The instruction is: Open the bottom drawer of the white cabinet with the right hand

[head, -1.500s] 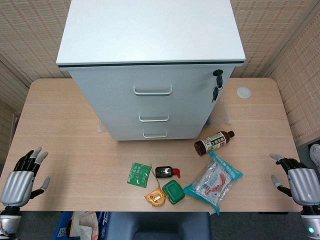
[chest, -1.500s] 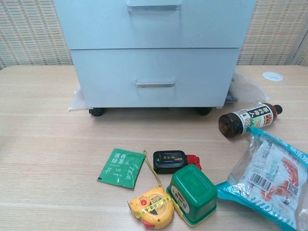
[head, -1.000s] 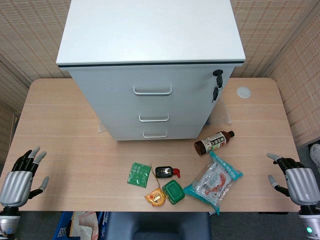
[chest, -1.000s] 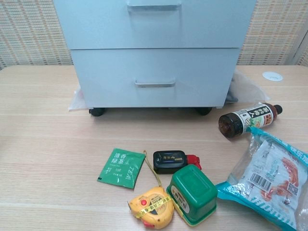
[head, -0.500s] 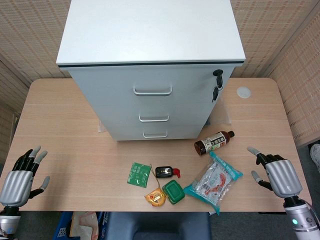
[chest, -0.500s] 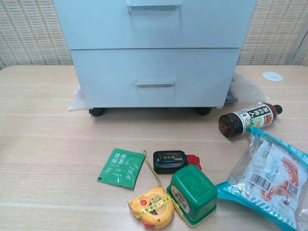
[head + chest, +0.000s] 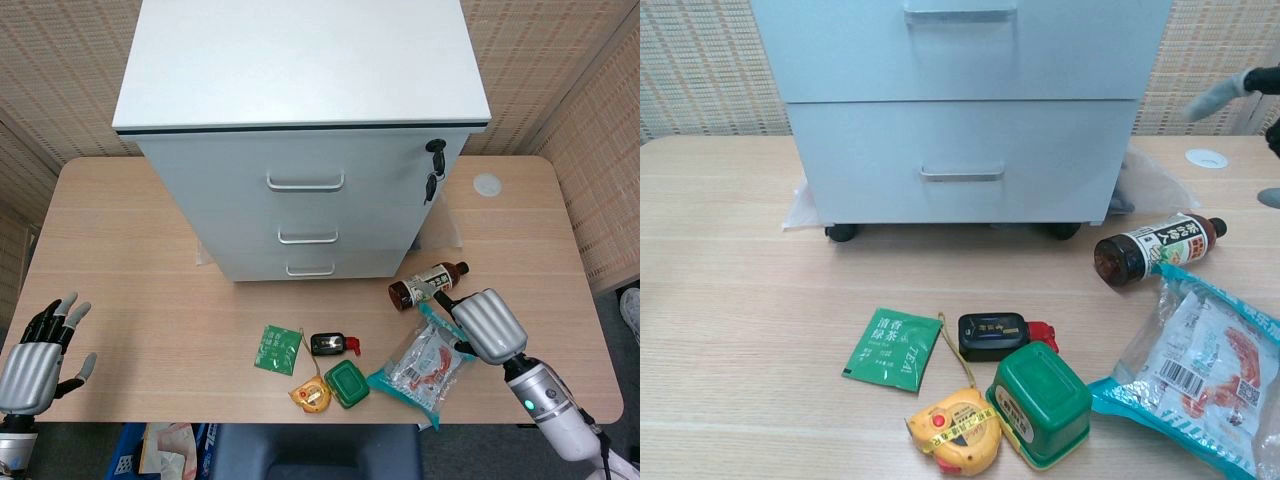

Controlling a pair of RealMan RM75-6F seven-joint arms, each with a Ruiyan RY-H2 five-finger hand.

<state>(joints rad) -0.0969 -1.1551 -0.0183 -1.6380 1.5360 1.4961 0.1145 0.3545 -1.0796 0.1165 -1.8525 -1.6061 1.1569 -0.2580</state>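
At the foot of the white cabinet, the bottom drawer: shut, flush with the front, its handle untouched.

Risks, biggest thing first:
- Cabinet on castors, so a pull on the handle likely to roll the whole unit forward rather than slide the drawer out.
- Keys hanging in a lock at the cabinet's upper right corner. Cannot tell whether locked; if so, no give in the drawer at all.
- Lower two handles close together from above, so easy to hook the middle one by mistake.
- Right robot hand in front of the cabinet and off to its right, over the corner of the snack bag and just beside the brown bottle. A low sweep toward the handle likely to knock the bottle into a roll or drag the bag.
- Green box, tape measure, tea sachet and small black bottle well out in front of the cabinet; probably beyond the drawer's travel, though not certain.

Head view only: cabinet top, all three handles, keys, the back of the right robot hand, and the left robot hand far to the cabinet's left, fingers spread, empty.

Chest view only: castors, the drawer front square-on, and right-hand fingers at the frame's right edge, stretched apart and gripping nothing.
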